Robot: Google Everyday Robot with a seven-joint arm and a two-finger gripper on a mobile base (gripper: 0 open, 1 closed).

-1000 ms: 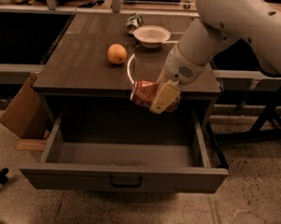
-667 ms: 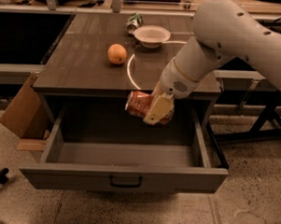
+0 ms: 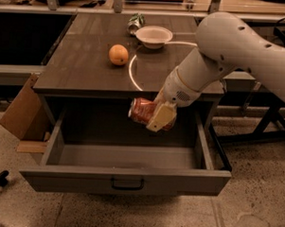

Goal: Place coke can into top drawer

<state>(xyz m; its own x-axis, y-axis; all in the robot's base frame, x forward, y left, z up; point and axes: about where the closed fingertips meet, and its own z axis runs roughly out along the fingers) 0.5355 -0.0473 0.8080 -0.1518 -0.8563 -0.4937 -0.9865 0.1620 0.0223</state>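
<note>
The top drawer (image 3: pixel 125 178) is pulled fully open below the dark tabletop; its grey box looks empty and its front panel has a small dark handle (image 3: pixel 127 183). My gripper (image 3: pixel 157 117) is shut on the red coke can (image 3: pixel 141 110), which lies on its side in the fingers. The can hangs over the open drawer, toward its back and a little right of centre, just below the table's front edge. One pale fingertip (image 3: pixel 161 117) covers the can's right part.
On the tabletop (image 3: pixel 83 65) sit an orange (image 3: pixel 118 54), a white bowl (image 3: pixel 154 36) and a green-and-silver can (image 3: pixel 135 22) lying at the back. A cardboard box (image 3: pixel 21 112) leans at the left of the cabinet. A dark metal frame (image 3: pixel 270 125) stands at the right.
My gripper has carried the coke can down and slightly left, from the table's front edge to lower over the open drawer. The drawer has not moved.
</note>
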